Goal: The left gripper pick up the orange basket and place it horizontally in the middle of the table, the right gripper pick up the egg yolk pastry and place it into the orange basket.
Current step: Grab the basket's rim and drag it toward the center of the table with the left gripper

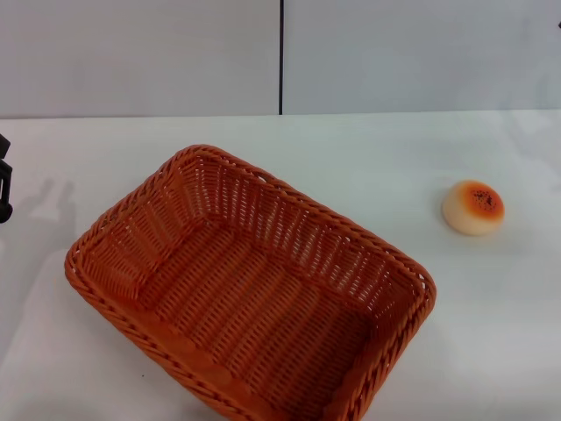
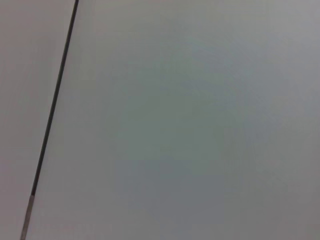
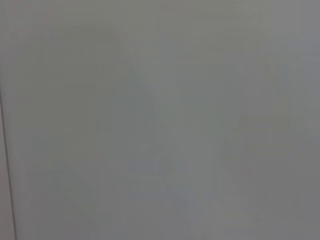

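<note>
The orange basket (image 1: 250,285) lies on the white table (image 1: 377,158), turned diagonally, with nothing inside it; its near corner runs off the bottom of the head view. The egg yolk pastry (image 1: 473,207) sits on the table to the basket's right, well apart from it. Only a black sliver of my left gripper (image 1: 4,180) shows at the far left edge, away from the basket and holding nothing that I can see. My right gripper is out of view. Both wrist views show only plain grey wall.
A grey wall with a dark vertical seam (image 1: 281,57) stands behind the table. Bare tabletop lies between the basket and the pastry and along the back.
</note>
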Robot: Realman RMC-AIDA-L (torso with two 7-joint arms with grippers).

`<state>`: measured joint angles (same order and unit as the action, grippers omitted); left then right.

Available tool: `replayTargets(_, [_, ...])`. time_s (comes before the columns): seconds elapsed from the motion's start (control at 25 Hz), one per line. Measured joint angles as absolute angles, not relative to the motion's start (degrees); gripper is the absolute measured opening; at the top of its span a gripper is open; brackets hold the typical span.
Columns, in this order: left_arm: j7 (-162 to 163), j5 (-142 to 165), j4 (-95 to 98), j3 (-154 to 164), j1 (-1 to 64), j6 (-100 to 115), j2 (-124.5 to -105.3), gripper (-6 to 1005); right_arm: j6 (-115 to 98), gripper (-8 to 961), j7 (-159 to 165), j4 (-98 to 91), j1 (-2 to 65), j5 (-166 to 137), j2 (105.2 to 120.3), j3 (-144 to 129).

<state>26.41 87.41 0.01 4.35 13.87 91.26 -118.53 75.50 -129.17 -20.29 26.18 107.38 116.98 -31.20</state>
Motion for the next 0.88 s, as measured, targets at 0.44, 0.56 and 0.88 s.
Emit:
replayTargets(0.44, [26.4, 87.5, -1.1, 4.5, 13.7, 91.8, -118.52, 252, 75.5, 342, -130.4, -19.0, 25.9, 107.3, 116.35, -30.9])
replayTargets(0.56, [26.4, 87.5, -1.3, 4.5, 13.7, 91.9, -118.51, 252, 75.4, 243, -130.4, -18.8, 25.8, 107.5, 116.24, -30.8])
replayTargets(0.88, [26.4, 87.5, -1.1, 4.3, 13.8, 92.9, -118.38, 250, 75.5, 38, -130.4, -18.4, 25.9, 107.6, 115.91, -30.4])
